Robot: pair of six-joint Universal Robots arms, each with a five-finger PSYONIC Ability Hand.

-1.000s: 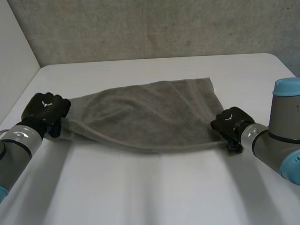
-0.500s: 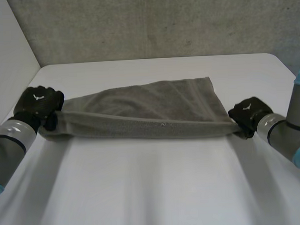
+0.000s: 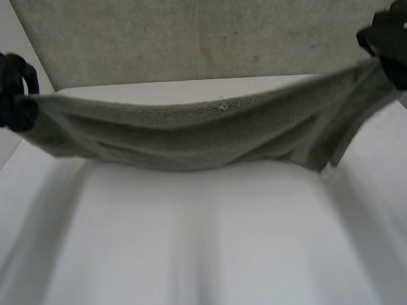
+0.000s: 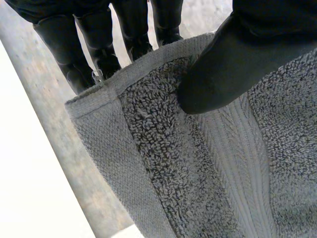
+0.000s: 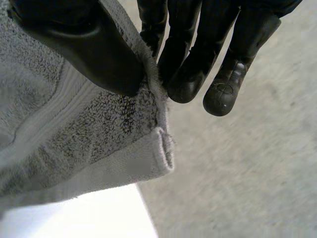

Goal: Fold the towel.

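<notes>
Grey terry towel (image 3: 203, 135) hangs stretched over the white worktop (image 3: 194, 247), sagging in the middle. The left hand (image 3: 8, 90) pinches one upper corner between thumb and fingers; the right hand (image 3: 393, 39) pinches the other.

You're looking at a grey towel (image 3: 189, 136) showing a ribbed band — black left hand (image 3: 8, 93) and right hand (image 3: 396, 41), white table (image 3: 207, 247).

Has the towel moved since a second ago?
Yes. The towel has risen from the white table: pinched by the left hand and right hand, its ends now sit high above the tabletop.
</notes>
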